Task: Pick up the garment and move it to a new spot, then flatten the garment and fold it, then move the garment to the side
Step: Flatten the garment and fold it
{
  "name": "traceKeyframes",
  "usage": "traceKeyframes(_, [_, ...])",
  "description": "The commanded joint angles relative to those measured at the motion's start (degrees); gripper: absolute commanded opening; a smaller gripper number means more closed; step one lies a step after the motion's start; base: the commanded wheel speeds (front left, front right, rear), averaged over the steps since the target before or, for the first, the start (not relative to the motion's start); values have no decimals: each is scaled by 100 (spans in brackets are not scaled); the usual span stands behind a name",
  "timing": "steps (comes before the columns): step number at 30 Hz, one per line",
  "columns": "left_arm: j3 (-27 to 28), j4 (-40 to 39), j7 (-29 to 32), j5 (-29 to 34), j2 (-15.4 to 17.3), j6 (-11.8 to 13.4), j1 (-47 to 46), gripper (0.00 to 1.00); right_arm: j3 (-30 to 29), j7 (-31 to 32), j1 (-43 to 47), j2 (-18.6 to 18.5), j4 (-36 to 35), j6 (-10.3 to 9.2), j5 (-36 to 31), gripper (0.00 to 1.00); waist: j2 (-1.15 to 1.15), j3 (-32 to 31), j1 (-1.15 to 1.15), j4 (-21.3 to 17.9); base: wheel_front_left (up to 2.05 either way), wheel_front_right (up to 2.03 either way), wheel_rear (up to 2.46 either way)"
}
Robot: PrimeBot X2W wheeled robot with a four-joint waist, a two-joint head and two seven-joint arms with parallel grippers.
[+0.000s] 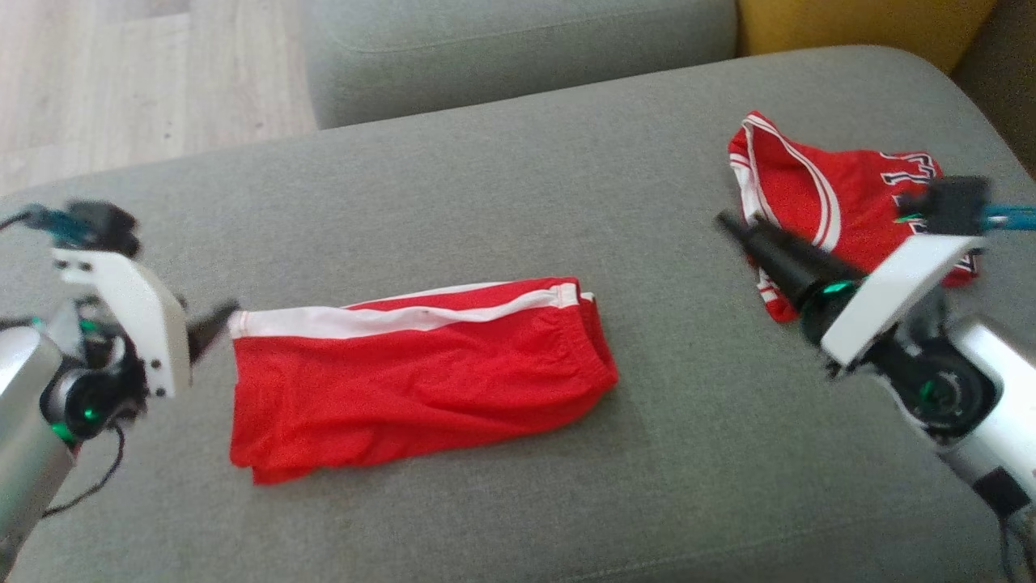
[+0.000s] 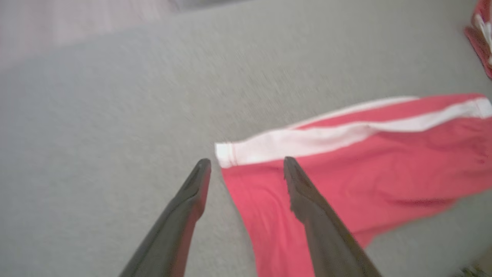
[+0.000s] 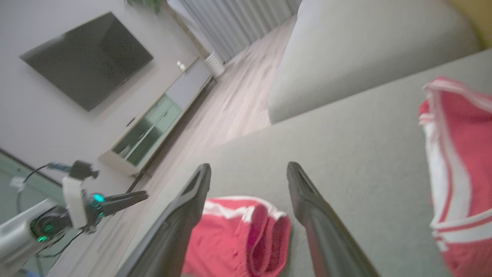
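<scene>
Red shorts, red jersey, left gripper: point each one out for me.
red shorts (image 1: 421, 389): head view, middle of the red fabric.
red jersey (image 1: 858, 190): head view, red fabric beside the white trim.
left gripper (image 2: 246, 161): left wrist view, midway between the tips of its open fingers.

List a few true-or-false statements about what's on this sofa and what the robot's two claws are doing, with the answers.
1. The red shorts lie on the grey sofa. True.
2. The left gripper is clamped on the shorts. False: its fingers stand apart, gripping nothing.
3. A red jersey lies on the robot's right of the shorts. True.
4. The right gripper is carrying the jersey. False: it is open and empty.
5. The shorts' side stripe is blue. False: it is white.
</scene>
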Motion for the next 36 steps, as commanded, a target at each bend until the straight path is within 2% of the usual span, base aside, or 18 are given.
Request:
traceKeyframes(1, [362,-133,-367,141,313,90,-314,100,-169,-238,-25,-17,-51,40,-134,100,0,-49,0,71,0,0,0])
traceKeyframes(5, [698,-423,-1973,463,209,552,29,100,-647,-1130,83,215,393,40,-754,100,0,-125,0,233,0,0,0])
traceKeyframes(9, [1122,-811,-3325,547,147,1041,527,100,-1081,-1623,294,506,691,40,-1422,100,0,-188,0,324,0,0,0])
traceKeyframes(11, [1321,-1063,-3616,621,130,1309,820,100,-1389,-1848,450,683,856,40,-1815,100,0,-213,0,367,0,0,0])
traceKeyframes(14, [1884,-1653,-3731,939,32,1713,1279,100,-1897,-2028,763,983,1089,40,-2484,100,0,-233,0,420,0,0,0])
traceKeyframes(17, [2723,-2459,-3737,1769,-304,2032,2005,100,-2506,-2121,1156,1351,1154,40,-3139,100,0,-251,0,455,0,0,0])
traceKeyframes(20, [3364,-2991,-3738,2471,-810,2208,2829,100,-3067,-2158,1641,1733,1022,40,-3860,100,0,-307,0,495,0,0,0])
traceKeyframes(25, [4199,-3432,-3739,3214,-1622,2142,3814,100,-3589,-1914,2434,2458,596,40,-4841,100,0,-336,0,514,0,0,0])
traceKeyframes(26, [4199,-3432,-3739,3214,-1622,2142,3814,100,-3589,-1914,2434,2458,596,40,-4841,100,0,-336,0,514,0,0,0])
traceKeyframes(27, [4312,-3454,-3739,3318,-1756,2088,3953,100,-3614,-1785,2533,2586,502,40,-5005,100,0,-332,0,513,0,0,0])
traceKeyframes(31, [4562,-3404,-3740,3603,-2167,1745,4234,100,-3624,-1253,2760,2930,176,40,-5413,100,0,-301,0,552,0,0,0])
traceKeyframes(36, [4756,-3271,-3740,3773,-2547,1322,4202,100,-3538,-642,2620,3123,23,40,-5688,100,0,-235,0,633,0,0,0])
